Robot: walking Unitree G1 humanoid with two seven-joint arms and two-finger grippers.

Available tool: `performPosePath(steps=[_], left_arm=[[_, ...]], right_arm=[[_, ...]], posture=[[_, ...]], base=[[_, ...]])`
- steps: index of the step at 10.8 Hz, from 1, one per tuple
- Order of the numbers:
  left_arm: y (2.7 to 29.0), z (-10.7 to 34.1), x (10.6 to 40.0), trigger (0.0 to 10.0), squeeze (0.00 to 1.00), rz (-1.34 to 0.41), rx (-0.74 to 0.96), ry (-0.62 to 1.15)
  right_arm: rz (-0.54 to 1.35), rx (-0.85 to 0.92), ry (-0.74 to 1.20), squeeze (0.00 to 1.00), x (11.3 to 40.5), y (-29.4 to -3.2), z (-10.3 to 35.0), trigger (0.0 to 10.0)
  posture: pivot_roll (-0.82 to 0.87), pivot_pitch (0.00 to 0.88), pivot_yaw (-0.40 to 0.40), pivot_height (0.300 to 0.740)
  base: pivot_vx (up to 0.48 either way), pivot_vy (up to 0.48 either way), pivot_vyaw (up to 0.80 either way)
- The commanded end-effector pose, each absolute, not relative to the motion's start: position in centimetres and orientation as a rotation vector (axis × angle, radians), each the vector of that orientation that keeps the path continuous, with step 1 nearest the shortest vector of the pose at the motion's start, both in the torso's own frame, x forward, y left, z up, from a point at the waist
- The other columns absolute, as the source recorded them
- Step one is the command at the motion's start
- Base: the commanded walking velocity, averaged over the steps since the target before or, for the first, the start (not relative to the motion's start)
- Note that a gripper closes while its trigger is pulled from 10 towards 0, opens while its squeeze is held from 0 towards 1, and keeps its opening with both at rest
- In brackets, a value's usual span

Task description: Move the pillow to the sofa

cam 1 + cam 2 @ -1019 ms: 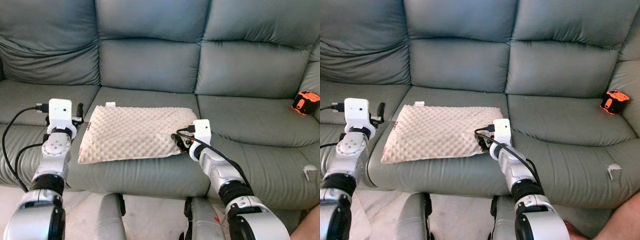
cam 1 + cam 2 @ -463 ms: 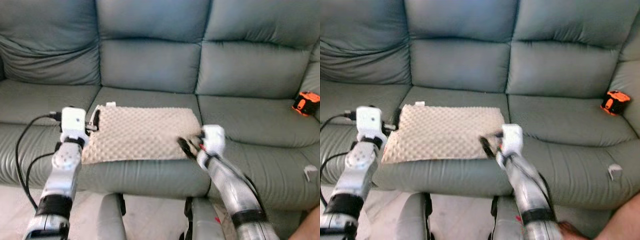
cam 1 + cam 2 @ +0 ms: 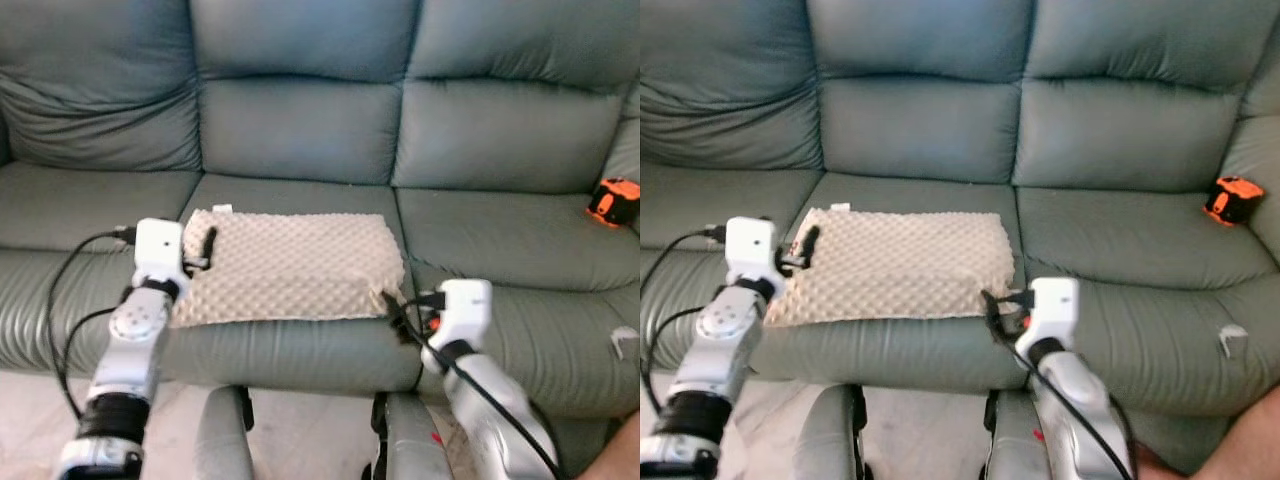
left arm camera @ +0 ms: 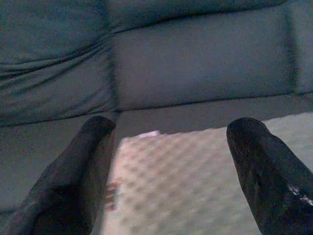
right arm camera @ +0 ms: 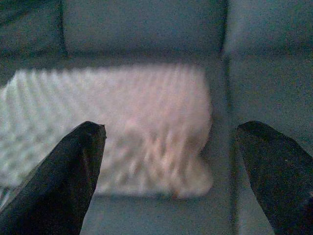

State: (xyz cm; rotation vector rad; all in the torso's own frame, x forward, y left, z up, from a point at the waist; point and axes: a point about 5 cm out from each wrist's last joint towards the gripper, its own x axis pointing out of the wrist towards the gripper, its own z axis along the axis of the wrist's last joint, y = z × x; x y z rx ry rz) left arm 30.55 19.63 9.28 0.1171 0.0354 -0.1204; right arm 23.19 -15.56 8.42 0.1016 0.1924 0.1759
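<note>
1. Pillow (image 3: 290,265) lies flat on the middle seat cushion of the sofa (image 3: 300,130), its front edge close to the seat's front edge, its right front corner slightly rumpled. Judging by that, it looks already delivered; the step in hand seems to be letting go and clearing off.
2. Left gripper (image 3: 207,250) sits at the pillow's left edge, one black finger over the fabric. In the left wrist view the fingers (image 4: 78,176) are spread wide with nothing between them, pillow just ahead.
3. Right gripper (image 3: 998,312) is just off the pillow's right front corner, near the seat's front edge. Right wrist view: fingers (image 5: 63,181) wide apart, empty, pillow ahead and blurred.
4. To do it well: pull both arms straight back with fingers kept wide, so no tip snags the bumpy cover and drags it toward the front edge. Left finger looks closest to catching.
5. Orange-and-black object (image 3: 612,201) rests on the right seat cushion by the sofa's right end, well apart from both arms.
</note>
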Motion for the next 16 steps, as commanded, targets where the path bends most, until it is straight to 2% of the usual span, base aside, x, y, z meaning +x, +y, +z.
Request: performPosePath(steps=[1,2,3,4,7,11,16], left_arm=[[18.9,8.9,30.1,10.0,0.0,-0.171,0.087,0.05],[18.1,8.3,29.0,10.0,0.0,-0.189,0.053,0.058],[18.0,8.0,28.7,10.0,0.0,-0.18,0.044,0.066],[17.3,7.9,28.7,10.0,0.0,-0.178,0.027,0.069],[16.1,8.2,29.3,10.0,0.0,-0.197,0.011,0.061],[15.9,7.5,29.6,10.0,0.0,-0.174,0.005,0.091],[16.0,7.6,30.8,10.0,0.0,-0.129,0.004,0.1]], right_arm=[[0.179,0.062,0.108,1.0,23.1,-15.7,9.6,10.0],[0.1,0.049,0.087,1.0,22.9,-16.3,9.8,10.0],[0.105,0.058,0.073,1.0,22.8,-16.1,9.9,10.0],[0.094,0.04,0.03,0.0,23.3,-16.2,10.3,10.0],[0.068,0.066,-0.011,0.0,25.8,-16.5,11.3,10.0],[0.104,0.072,-0.011,0.0,26.3,-16.1,10.9,10.0],[0.098,0.079,-0.02,0.0,27.0,-16.2,11.0,10.0]], posture=[[-0.07,0.0,0.016,0.596],[-0.08,0.0,0.021,0.596],[-0.08,0.0,0.021,0.596],[-0.07,0.0,0.017,0.596],[-0.08,0.0,0.004,0.645],[-0.08,0.0,-0.012,0.734],[-0.09,0.0,-0.008,0.74]], base=[[0.0,0.0,0.0],[0.0,0.0,0.0],[0.0,0.0,0.0],[0.0,0.0,0.0],[0.0,0.0,0.0],[0.0,0.0,0.0],[0.0,0.0,0.0]])
